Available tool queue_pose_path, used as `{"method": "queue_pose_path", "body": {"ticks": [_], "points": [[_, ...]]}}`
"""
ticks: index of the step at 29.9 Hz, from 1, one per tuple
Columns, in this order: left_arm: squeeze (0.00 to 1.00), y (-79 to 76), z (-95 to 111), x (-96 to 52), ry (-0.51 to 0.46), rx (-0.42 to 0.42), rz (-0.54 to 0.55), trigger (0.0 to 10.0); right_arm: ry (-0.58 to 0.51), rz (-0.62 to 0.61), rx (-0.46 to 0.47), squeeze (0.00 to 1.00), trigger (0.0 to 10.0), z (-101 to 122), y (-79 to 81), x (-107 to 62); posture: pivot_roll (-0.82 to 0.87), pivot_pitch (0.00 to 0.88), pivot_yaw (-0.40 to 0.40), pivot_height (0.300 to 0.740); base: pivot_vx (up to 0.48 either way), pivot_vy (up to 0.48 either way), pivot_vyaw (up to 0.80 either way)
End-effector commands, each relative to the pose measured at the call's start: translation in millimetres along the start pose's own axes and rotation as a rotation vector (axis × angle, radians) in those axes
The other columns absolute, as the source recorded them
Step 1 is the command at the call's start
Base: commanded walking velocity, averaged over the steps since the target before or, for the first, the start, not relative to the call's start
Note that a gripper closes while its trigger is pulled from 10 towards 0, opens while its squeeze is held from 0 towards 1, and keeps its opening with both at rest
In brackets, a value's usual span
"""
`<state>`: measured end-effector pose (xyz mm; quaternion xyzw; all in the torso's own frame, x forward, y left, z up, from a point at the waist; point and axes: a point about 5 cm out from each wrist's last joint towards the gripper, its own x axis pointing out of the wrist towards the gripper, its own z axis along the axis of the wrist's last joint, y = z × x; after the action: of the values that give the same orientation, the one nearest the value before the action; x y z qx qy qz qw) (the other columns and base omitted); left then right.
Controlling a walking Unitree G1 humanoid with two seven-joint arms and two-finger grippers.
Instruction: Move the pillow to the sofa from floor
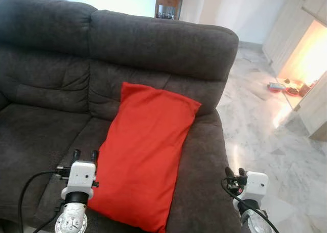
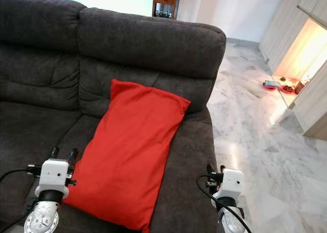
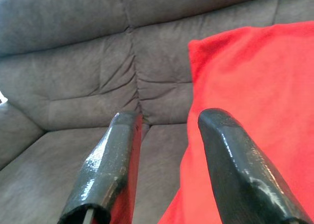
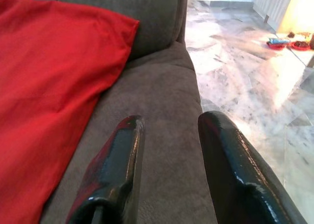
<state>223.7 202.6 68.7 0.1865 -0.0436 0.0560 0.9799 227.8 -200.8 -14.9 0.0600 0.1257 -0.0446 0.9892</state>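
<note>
The red pillow (image 1: 145, 159) lies on the dark grey sofa (image 1: 46, 136), on the seat cushion at the sofa's open right end (image 1: 204, 171); its upper end leans against the backrest and its lower end reaches the front edge of the seat; both long edges rest on the seat. Judged from this position, the transfer from the floor is complete.

The left gripper (image 1: 85, 155) is held over the sofa seat, just beside the pillow's edge on the side away from the sofa's open end; its two fingers (image 3: 110, 160) stand narrowly apart with nothing between them. The right gripper (image 1: 234, 172) is held at the open right edge of the seat, above the marble floor (image 1: 276, 136); its fingers (image 4: 120, 160) are likewise narrowly parted and empty. The two grippers flank the pillow on opposite sides, a placement consistent with a two-sided carry and release of a wide soft item.

Risk: the lower end of the pillow sits at the seat's front edge and may slide off; a push toward the backrest would secure it.
</note>
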Motion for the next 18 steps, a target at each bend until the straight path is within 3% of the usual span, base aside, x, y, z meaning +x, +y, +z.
{"method": "queue_pose_path", "body": {"ticks": [1,18], "points": [[0.00,-5.2,1.9,0.0,-0.015,0.007,-0.030,10.0,0.000,-0.010,0.012,0.00,10.0,0.5,-1.2,1.6,0.19,0.000,-0.125,0.740,0.000,0.000,0.00],[0.00,-11.4,-7.9,-3.2,0.013,0.017,-0.052,10.0,0.022,-0.004,0.007,0.00,10.0,-5.0,5.9,3.7,0.19,0.000,-0.124,0.740,-0.267,0.000,0.00]]}}
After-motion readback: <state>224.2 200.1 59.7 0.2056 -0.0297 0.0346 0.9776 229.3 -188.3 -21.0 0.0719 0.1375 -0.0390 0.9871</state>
